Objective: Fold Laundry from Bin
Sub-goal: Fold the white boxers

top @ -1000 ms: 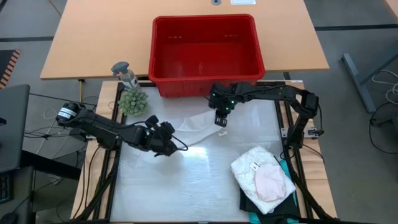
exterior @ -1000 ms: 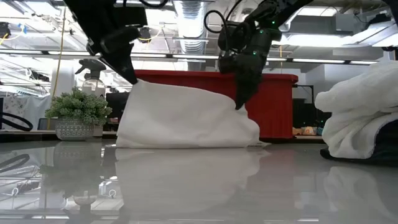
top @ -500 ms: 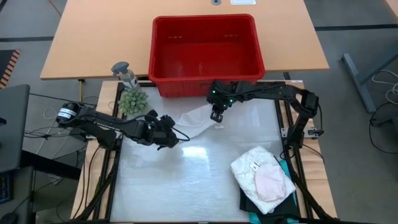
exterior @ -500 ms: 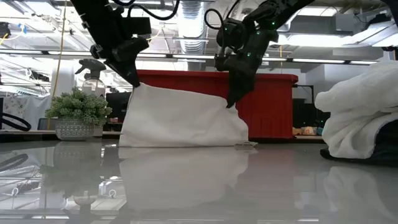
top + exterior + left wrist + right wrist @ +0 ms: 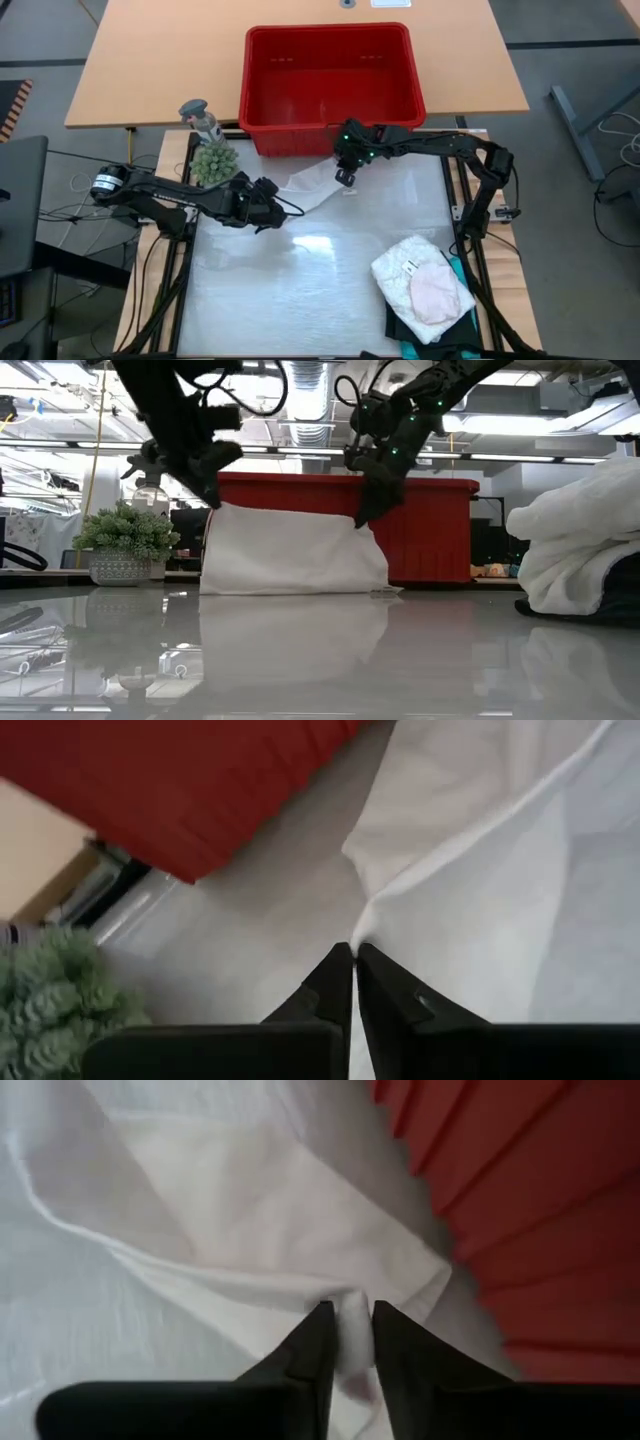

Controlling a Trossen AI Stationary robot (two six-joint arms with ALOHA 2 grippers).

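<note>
A small white cloth (image 5: 290, 550) hangs like a curtain between my two grippers, just in front of the red bin (image 5: 330, 85). Its lower edge (image 5: 290, 591) rests on the table. My left gripper (image 5: 215, 502) is shut on its upper left corner, and also shows in the high view (image 5: 272, 210). My right gripper (image 5: 364, 516) is shut on its upper right corner, close to the bin's near wall in the high view (image 5: 345, 180). The cloth (image 5: 310, 188) lies stretched between them. My left gripper pinches the cloth's upper corner (image 5: 362, 925) between its two fingertips, slanting down from the table's left; the cloth gathers into creases there. The cloth hangs below, its lower edge on the table. My right gripper pinches a bunched corner (image 5: 347, 1308) between its fingertips (image 5: 318, 1325), slanting down from the right. The top edge (image 5: 290, 512) runs nearly straight between the holds.
A stack of folded laundry (image 5: 425, 285) with a pink cloth uppermost lies at the near right corner. A small potted plant (image 5: 213, 162) and a spray bottle (image 5: 200, 118) stand at the far left, beside the bin. The table's middle and near left show bare surface (image 5: 290, 290).
Both grippers have carried the cloth toward the table's far edge and the bin. The cloth's lower edge has slid along the table with them, and the grippers now stand closer together. My right gripper has tipped more steeply.
</note>
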